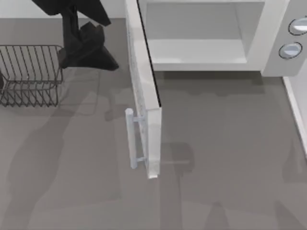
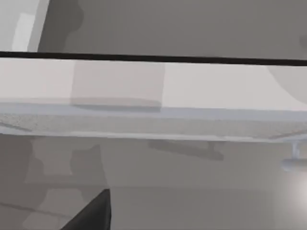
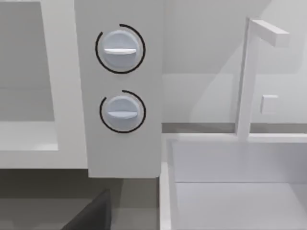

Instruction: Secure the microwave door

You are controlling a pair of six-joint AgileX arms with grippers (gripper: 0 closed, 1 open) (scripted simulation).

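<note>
The microwave (image 1: 268,52) stands at the back of the table with its pale cavity (image 1: 196,33) exposed. The microwave door (image 1: 144,91) is swung wide open and juts toward the table's front. Its grey bar handle (image 1: 130,139) sits on the door's left face near the free end. My left gripper (image 1: 103,60) hovers left of the door, near the hinge end, a short gap from the panel. The left wrist view faces the door's outer panel (image 2: 153,86), with the handle (image 2: 295,160) far off to one side. My right gripper (image 3: 93,213) faces the two grey knobs (image 3: 120,79).
A dark wire rack (image 1: 29,74) stands at the far left, just beside my left arm. A white basin with a tall white tap (image 3: 249,81) lies to the right of the microwave; its rim (image 1: 297,110) runs along the table's right edge.
</note>
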